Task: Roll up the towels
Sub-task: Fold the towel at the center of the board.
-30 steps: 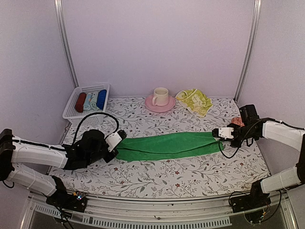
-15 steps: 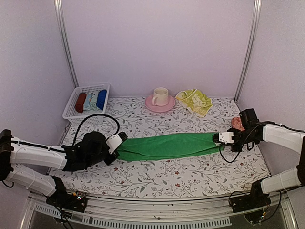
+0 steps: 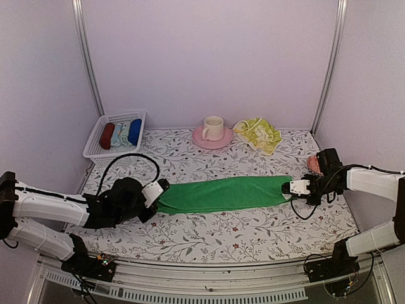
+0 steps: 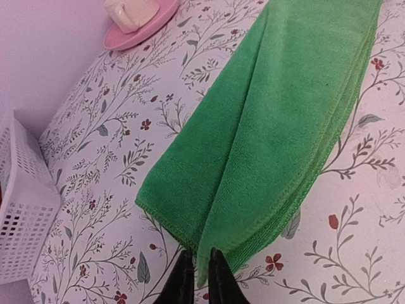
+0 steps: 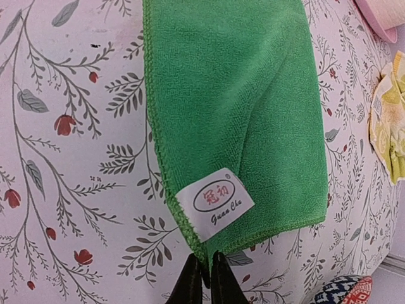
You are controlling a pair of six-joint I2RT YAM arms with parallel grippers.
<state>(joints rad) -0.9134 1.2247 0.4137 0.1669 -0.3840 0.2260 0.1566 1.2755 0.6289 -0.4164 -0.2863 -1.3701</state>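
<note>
At the left end of the green towel (image 3: 221, 194), your left tool (image 4: 197, 278) has its jaws almost together, with the cloth's near hem pinched between them. The right tool (image 5: 204, 275) does the same at the other end, nipping the corner just below a white sewn label (image 5: 215, 204). Between the two, the green towel lies flat in a long folded band across the flowered tabletop (image 3: 209, 237). Behind it, well apart, you have the pale yellow towel (image 3: 258, 134) crumpled near the back wall, just beside a pink saucer (image 3: 201, 140) carrying a cream cup (image 3: 213, 127) — and at the far left, a white basket (image 3: 93, 144) holding cloth rolls (image 3: 120, 133)
</note>
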